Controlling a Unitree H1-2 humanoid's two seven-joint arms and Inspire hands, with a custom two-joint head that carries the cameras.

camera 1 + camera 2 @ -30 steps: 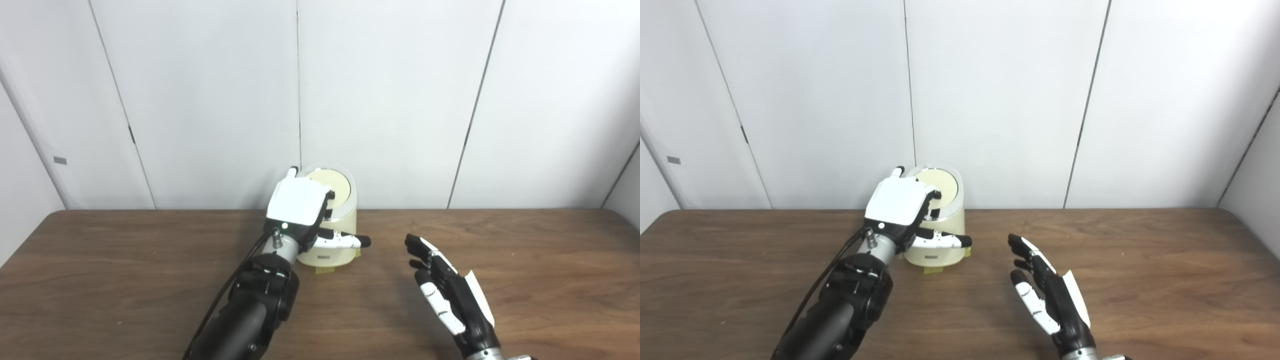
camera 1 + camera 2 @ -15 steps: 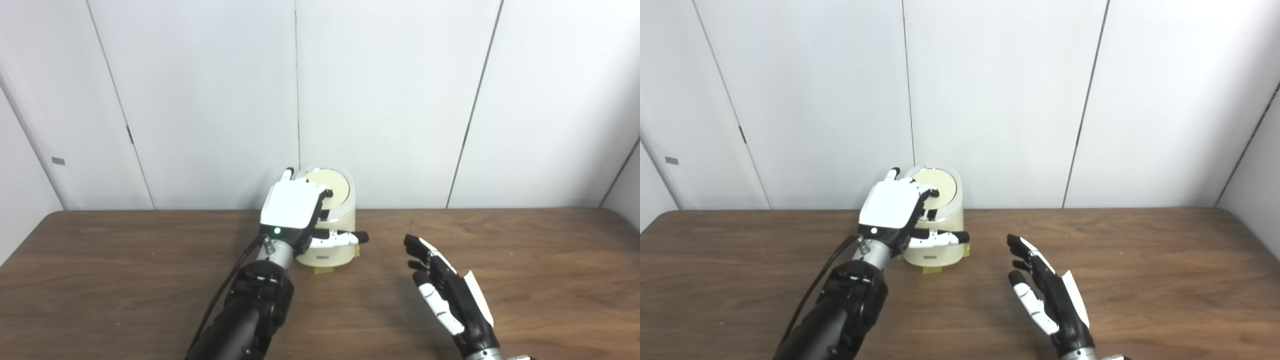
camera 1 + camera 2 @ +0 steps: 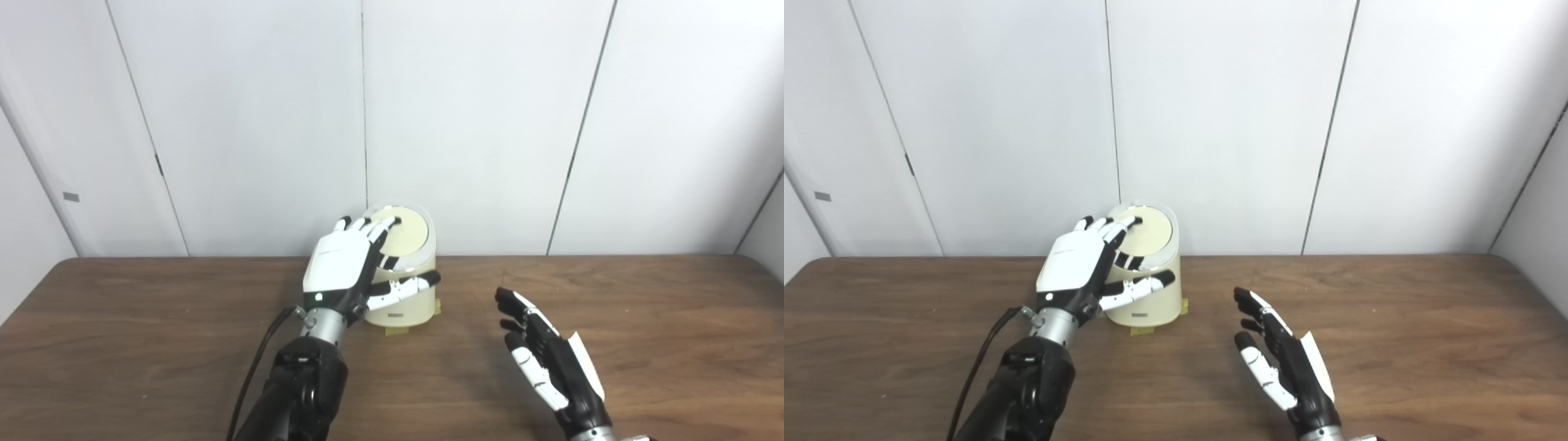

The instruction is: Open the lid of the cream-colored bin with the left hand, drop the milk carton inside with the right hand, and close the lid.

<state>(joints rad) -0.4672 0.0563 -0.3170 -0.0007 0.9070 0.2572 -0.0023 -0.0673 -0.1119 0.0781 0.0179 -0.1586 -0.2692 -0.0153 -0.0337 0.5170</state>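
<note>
Under both my hands I see one brown table (image 3: 674, 318). Just ahead of my left hand (image 3: 343, 269) stands one cream-colored bin (image 3: 404, 300), its lid (image 3: 407, 229) down, so I cannot tell what is inside. That hand is released, fingers spread, fingertips (image 3: 387, 224) at the lid's near edge and thumb across the bin's front. My right hand (image 3: 1286, 361), well apart, hangs slack and empty. No milk carton shows.

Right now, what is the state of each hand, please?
Left hand: open, fingers spread against the bin lid, holding nothing.
Right hand: open, empty, apart from the bin.
</note>
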